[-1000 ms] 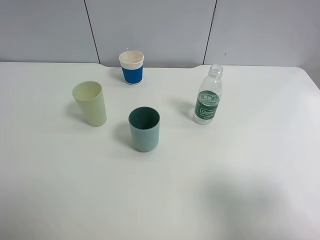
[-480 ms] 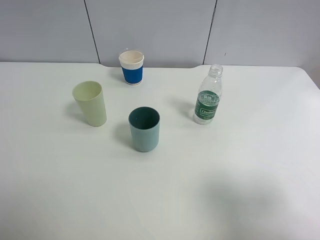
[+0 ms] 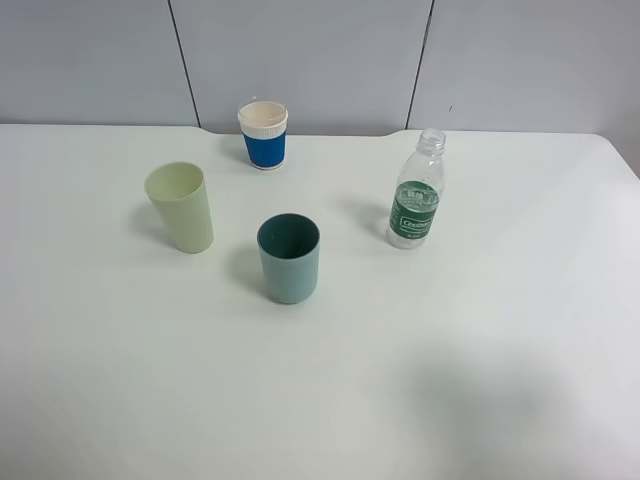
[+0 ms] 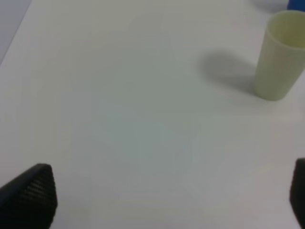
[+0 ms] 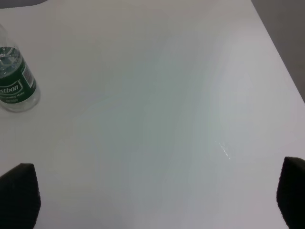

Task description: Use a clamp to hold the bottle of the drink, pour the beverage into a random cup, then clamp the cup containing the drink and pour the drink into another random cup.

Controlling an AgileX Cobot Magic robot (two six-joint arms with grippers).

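Standing upright, bottle (image 3: pixel 416 200) — long axis vertical, uncapped mouth up; left fingers (image 4: pixel 29 195), right fingers (image 5: pixel 19 193) apart, empty.

In the left wrist view only two dark fingertips (image 4: pixel 29 195) show at the frame's edges, and the blue cup (image 4: pixel 296 4) is a sliver at the border. The right wrist view crops the bottle (image 5: pixel 15 81) through its label. The pale cup (image 3: pixel 180 207) hides its own inside; whether the bottle holds liquid cannot be told.
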